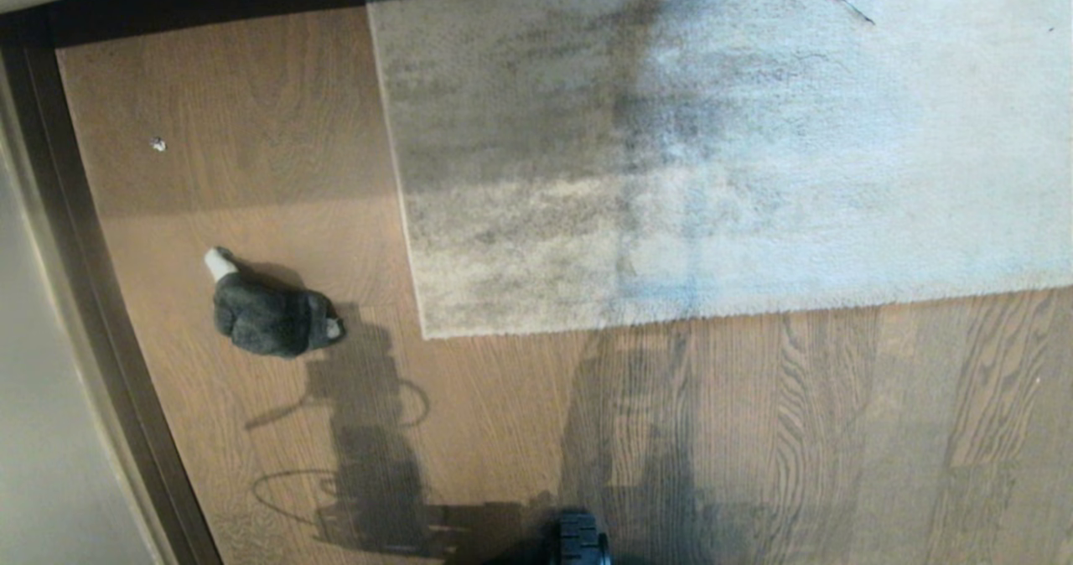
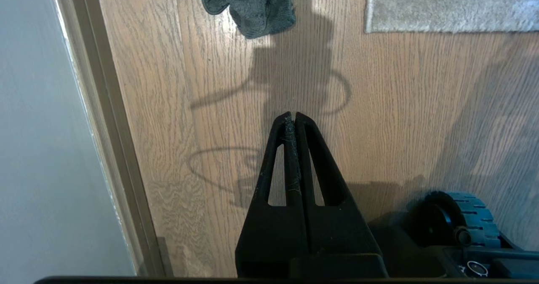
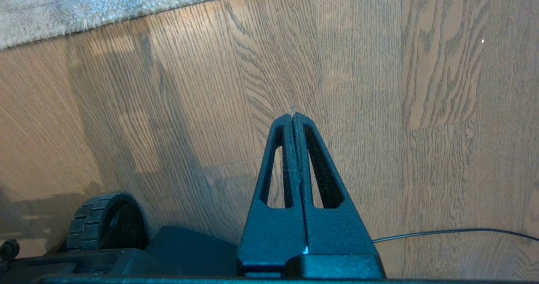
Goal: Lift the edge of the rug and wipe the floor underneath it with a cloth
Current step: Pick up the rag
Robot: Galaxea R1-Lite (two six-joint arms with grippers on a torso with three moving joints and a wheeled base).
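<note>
My left claw (image 2: 294, 117) is clenched, its two black fingers pressed tip to tip with nothing between them, hanging over the bare floor (image 2: 400, 107). A few pale fibres cling to the seam between the fingers. Straight ahead of it, at the top centre of the left wrist view, lies the cloth (image 2: 252, 6), well apart from the tips, with my arm's shadow stretching across the planks between us. The rug edge (image 2: 372, 27) shows in the upper right of that view, its corner just beside the cloth but not touching it. A wheel (image 2: 467, 216) of my base sits at the lower right, and the skirting (image 2: 109, 128) runs down the left.

My right claw (image 3: 293, 116) is clenched too and empty, over bare planks. The rug's border crosses the upper left of its view, well apart from the tips. A thin cable (image 3: 454, 232) lies on the floor at the lower right.

In the head view, the cloth sits crumpled at the left centre, a white tag (image 1: 220, 261) at its upper end, to the left of the rug's corner, which lies flat on the floor.
</note>
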